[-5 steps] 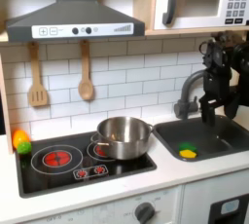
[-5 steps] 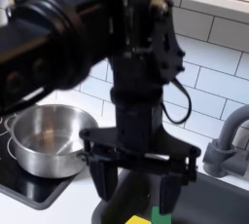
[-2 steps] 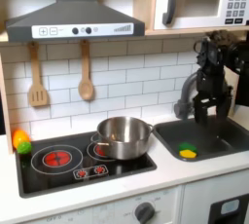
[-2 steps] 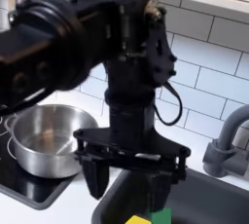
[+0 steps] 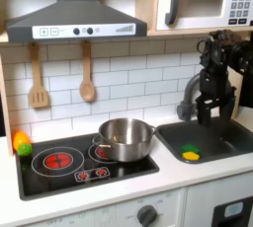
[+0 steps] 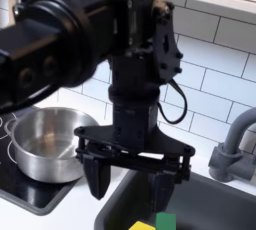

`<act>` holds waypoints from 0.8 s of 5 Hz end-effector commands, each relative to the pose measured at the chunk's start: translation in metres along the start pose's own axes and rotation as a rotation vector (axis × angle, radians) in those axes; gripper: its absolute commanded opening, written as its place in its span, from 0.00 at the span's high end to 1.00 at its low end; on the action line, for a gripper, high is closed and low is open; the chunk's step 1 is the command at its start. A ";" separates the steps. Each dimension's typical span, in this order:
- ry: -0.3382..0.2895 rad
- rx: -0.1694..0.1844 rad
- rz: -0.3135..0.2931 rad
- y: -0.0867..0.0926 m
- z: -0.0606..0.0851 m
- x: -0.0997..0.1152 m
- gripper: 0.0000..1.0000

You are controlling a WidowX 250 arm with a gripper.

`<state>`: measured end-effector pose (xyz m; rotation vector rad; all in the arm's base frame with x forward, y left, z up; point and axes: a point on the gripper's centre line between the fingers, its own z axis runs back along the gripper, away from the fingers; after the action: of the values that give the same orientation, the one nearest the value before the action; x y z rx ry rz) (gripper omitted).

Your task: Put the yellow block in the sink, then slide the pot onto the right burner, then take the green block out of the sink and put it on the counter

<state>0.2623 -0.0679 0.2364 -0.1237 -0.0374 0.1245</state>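
First exterior view, far left: I see an orange-and-green toy vegetable (image 5: 21,143) at the cooktop's left edge, well apart from the work and no obstacle.
Wall: a spatula (image 5: 39,77) and a wooden spoon (image 5: 87,72) hang under the range hood (image 5: 76,18), clear of my path.
Pot: the pot (image 5: 125,138) stands over the right burner (image 5: 107,152) and hides most of it, so I judge the slide step may already be settled; in the second exterior view its handle points toward the sink (image 6: 228,210).
Desk: the cream strip (image 5: 163,175) between cooktop and sink lies bare, a fair landing place for the green block, in my judgement.
Blocks: in the first exterior view the yellow block (image 5: 188,154) and the green block (image 5: 192,157) lie touching on the sink (image 5: 229,136) floor; the second exterior view shows them side by side, yellow block (image 6: 142,226) to its left of the green block (image 6: 165,220).
Pincer: in both exterior views the pincer (image 6: 132,181) hangs above the sink, fingers spread wide, holding nothing, placed for a straight drop, I judge.
In the way: the faucet (image 5: 191,90) stands just beside the arm, and the yellow block hugs my target, so I risk pinching both.
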 end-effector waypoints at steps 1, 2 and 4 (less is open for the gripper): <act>0.001 0.000 0.000 0.000 0.000 0.000 0.00; 0.003 0.000 0.000 0.000 0.000 0.000 0.00; -0.026 -0.014 0.009 -0.002 -0.004 0.014 0.00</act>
<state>0.2760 -0.0705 0.2309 -0.1285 -0.0553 0.1261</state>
